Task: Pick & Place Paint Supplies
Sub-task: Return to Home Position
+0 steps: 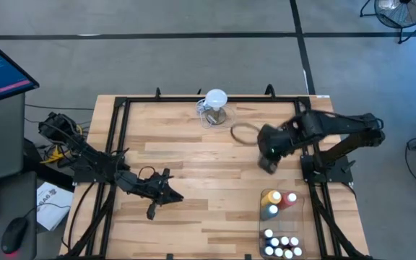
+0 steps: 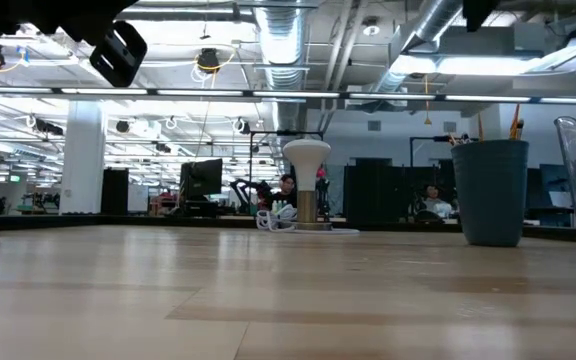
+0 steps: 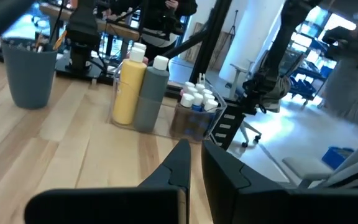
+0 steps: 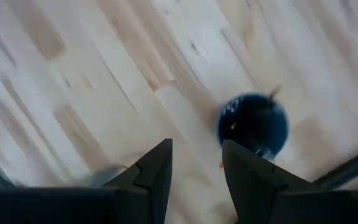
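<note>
The wooden table (image 1: 193,166) takes up most of the high view, with a dark arm at each side. The left arm (image 1: 92,162) reaches in from the left edge. Its tool (image 1: 173,195) hangs over the front left part of the table and points across at the bin. Its fingers are all but closed, with only a thin slit between them, and nothing is in them. The right arm (image 1: 345,126) bends in from the right edge. Its tool (image 1: 269,148) is above the blue cup (image 2: 490,190), fingers parted and empty.

A transparent bin (image 1: 300,217) sits at the front right corner. The cup stands apart from it, just behind it toward the table's middle. A small lamp (image 1: 214,108) with a white round top stands at the middle of the back edge.

In the bin's back end stand the tall squeeze bottles: a yellow one (image 3: 129,93), a blue-grey one (image 3: 151,99) touching it, and a pink-red one (image 1: 289,198) nearer the right edge. The small white-capped bottles (image 1: 282,244) are clustered in the bin's front end. Thin paintbrush handles (image 2: 516,122) stick up out of the cup.
</note>
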Controlling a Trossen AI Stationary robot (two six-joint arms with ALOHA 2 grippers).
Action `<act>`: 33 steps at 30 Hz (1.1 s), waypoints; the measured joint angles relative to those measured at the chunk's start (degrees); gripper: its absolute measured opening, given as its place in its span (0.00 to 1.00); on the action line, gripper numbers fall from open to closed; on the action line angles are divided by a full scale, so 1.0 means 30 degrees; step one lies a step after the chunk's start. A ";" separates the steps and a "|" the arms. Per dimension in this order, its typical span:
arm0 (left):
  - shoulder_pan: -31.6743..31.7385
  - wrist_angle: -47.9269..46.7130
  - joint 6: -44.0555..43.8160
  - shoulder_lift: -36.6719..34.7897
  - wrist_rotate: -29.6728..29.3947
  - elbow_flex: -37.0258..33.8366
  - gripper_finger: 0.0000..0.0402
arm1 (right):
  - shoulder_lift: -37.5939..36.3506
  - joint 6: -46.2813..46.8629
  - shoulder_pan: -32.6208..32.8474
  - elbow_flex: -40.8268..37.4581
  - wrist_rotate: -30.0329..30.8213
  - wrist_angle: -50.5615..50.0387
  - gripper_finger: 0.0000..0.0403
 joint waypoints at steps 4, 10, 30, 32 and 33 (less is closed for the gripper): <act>0.0066 0.0085 -0.0936 0.0000 -0.0007 0.0000 0.04 | 0.0019 -0.2771 0.2896 -0.0229 0.3011 0.0723 0.33; 0.0069 0.0390 -0.0704 0.0000 -0.0007 0.0000 0.04 | -0.2596 -0.5714 0.7056 -0.2670 0.7478 0.6905 0.34; 0.1533 0.0590 -0.0285 0.0000 -0.0095 0.0000 0.04 | -1.6830 -1.5853 0.3328 -1.9658 0.1411 2.6026 0.34; 0.1550 0.0590 -0.0208 0.0000 -0.0102 0.0000 0.04 | -1.7779 -1.5869 0.2394 -2.0874 0.1429 2.6481 0.33; 0.1587 0.0590 -0.0175 0.0000 -0.0112 0.0000 0.04 | -1.8184 -1.5871 0.1880 -2.1492 0.1425 2.6902 0.33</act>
